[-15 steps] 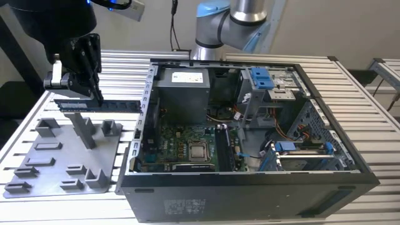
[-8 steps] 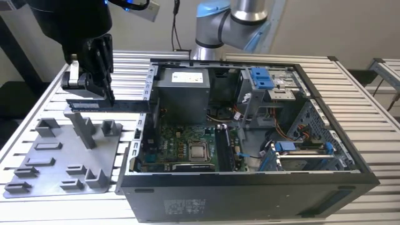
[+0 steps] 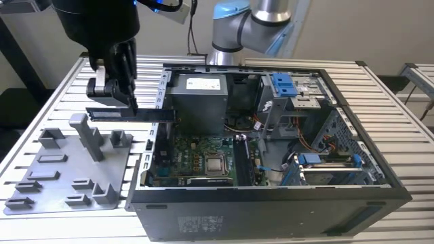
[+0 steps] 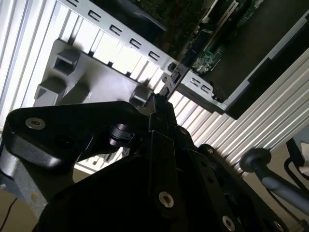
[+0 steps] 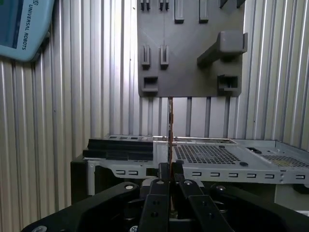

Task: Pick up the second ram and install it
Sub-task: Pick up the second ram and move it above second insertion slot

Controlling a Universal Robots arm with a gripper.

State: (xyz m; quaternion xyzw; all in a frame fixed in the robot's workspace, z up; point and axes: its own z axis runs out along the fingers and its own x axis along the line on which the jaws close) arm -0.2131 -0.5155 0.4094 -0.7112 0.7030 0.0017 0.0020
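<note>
Silver-grey tubular arm (image 3: 268, 12) with pale-blue joint caps (image 3: 227, 15), at twelve o'clock in the exterior view; thin black cable (image 3: 193, 23) alongside. Matte-black gripper (image 3: 114, 100) at ten o'clock, with round silver screws (image 4: 165, 198).

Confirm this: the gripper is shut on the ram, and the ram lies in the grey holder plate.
Wrong in one respect: the ram does not lie in the holder plate. The exterior view shows the gripper shut on the ram, holding it level in the air above the plate, next to the open case.
</note>
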